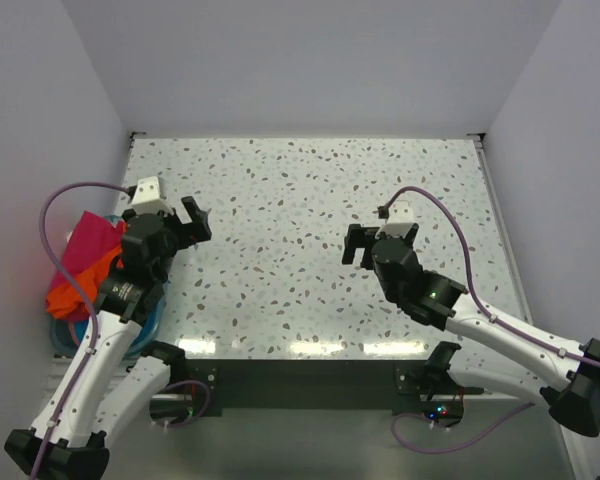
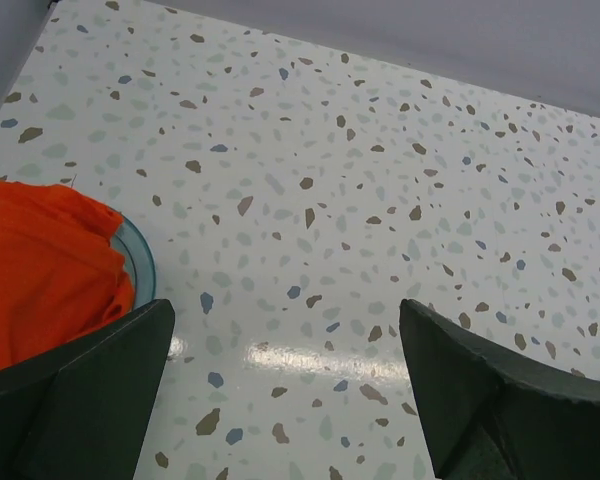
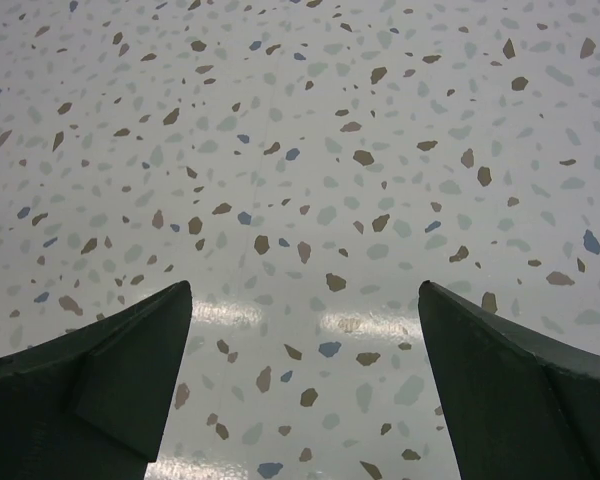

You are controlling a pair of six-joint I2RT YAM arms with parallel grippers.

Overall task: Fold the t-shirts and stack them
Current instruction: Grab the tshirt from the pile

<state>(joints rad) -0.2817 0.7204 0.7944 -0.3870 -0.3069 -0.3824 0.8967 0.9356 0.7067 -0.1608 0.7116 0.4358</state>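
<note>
T-shirts (image 1: 85, 262) in tub (image 1: 56, 332) beside left arm (image 1: 128, 292)

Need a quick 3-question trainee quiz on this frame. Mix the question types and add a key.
1. True or false: the left gripper and the right gripper are both open and hold nothing.
2. Where are the orange t-shirt and the magenta t-shirt?
A. Folded in a stack between the arms
B. Bunched together in the tub on the left side
C. Pinched in the right gripper
3. Short answer: which gripper is nearer the tub?

Key: 1 true; 2 B; 3 the left gripper.
</note>
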